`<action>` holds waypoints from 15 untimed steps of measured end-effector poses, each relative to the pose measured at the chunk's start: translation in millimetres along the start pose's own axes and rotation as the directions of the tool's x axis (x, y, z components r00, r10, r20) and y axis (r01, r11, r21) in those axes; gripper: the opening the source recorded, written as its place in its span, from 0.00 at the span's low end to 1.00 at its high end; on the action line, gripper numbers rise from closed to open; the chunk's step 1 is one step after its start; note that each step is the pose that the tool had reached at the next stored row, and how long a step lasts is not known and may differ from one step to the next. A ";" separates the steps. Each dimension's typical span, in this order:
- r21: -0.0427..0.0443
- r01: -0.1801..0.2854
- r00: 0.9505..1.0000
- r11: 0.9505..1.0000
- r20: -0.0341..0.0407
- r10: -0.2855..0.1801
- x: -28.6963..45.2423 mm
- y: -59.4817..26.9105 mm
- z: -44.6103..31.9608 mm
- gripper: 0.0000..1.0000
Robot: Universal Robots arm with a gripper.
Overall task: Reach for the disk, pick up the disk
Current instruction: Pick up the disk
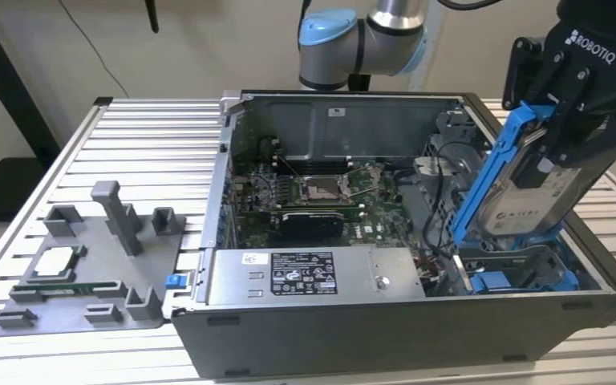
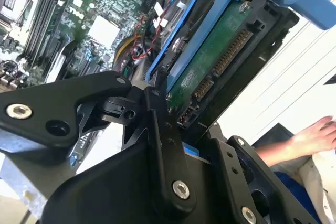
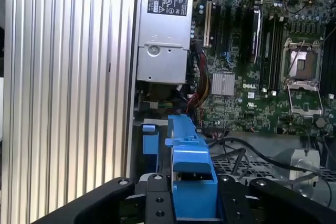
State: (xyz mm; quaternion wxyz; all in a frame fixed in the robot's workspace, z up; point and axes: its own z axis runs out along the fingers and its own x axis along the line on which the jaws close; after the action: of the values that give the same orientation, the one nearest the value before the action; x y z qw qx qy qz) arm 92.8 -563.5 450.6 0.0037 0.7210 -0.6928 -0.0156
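disk (image 1: 528, 200): white label, dark print too fine to read
power supply (image 1: 286, 277): black-and-white sticker crowded with small print and marks
motherboard (image 3: 236, 93): white lettering beside a silver heatsink
gripper (image 1: 552, 124): white lettering on its black body

disk (image 1: 522, 188) in gripper (image 1: 565, 120), above PC case (image 1: 394, 337)
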 end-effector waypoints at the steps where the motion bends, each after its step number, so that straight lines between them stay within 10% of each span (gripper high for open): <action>1: 0.000 0.000 1.000 1.000 0.000 0.000 0.7 -0.3 0.9 0.00; 15: 0.000 -0.001 1.000 1.000 0.000 0.001 1.7 -0.9 5.4 0.00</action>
State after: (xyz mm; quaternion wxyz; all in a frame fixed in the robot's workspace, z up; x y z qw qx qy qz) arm 93.7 -565.0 445.1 0.0036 0.7207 -0.6931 -0.0157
